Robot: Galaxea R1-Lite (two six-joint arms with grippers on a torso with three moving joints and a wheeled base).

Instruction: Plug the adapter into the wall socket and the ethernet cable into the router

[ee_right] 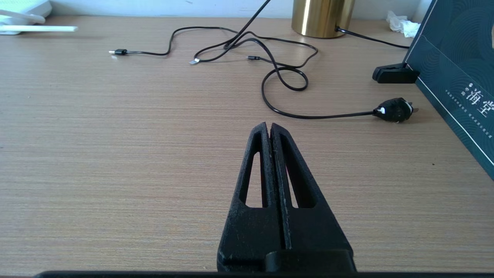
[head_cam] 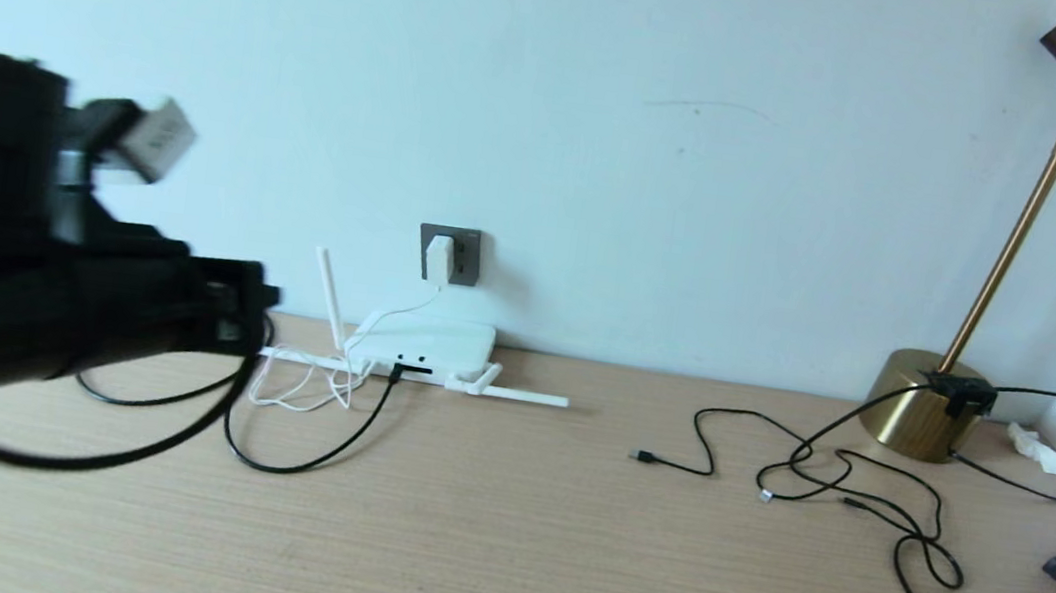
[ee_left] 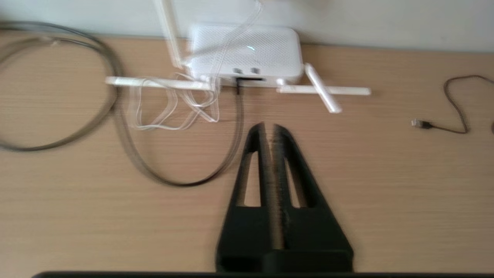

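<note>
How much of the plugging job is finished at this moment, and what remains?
Both plug-ins look done: the adapter sits in the wall socket, and the ethernet cable ends at a port on the router's front edge. Nothing is in hand: the left gripper is shut and empty above the table, short of the router; the right gripper is shut and empty. No step appears left.

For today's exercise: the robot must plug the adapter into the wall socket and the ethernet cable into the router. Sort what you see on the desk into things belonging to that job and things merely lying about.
Belonging to the job:
- adapter, seated in the wall socket
- ethernet cable, plugged into the router
- left tool, shut and empty

Lying about:
- brass lamp
- thin black cables
- black plug
- crumpled tissue
- dark box
</note>
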